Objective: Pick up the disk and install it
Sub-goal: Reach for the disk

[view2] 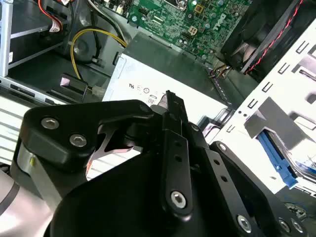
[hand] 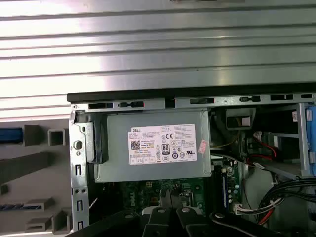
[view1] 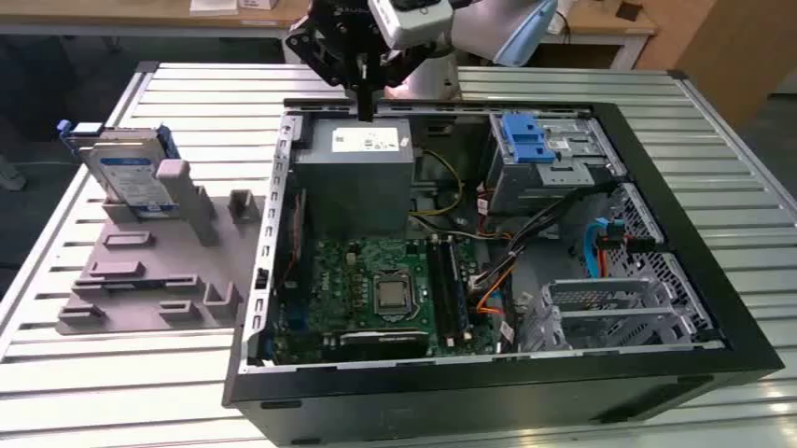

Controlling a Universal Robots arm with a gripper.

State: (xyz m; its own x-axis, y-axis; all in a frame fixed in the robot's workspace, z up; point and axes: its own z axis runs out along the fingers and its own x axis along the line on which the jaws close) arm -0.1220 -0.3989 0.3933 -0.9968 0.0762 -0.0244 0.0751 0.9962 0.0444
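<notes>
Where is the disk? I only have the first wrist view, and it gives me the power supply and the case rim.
Observer: The disk stands upright on edge in the grey fixture, outside the computer case, on the exterior view's left.
Operator: Is the gripper anywhere near it?
Observer: No. The gripper hangs above the power supply, by the case wall, well apart from the disk and holding nothing.
Operator: What sits beside the power supply?
Observer: A metal drive cage with a blue latch tab, on the exterior view's right of the power supply.
</notes>
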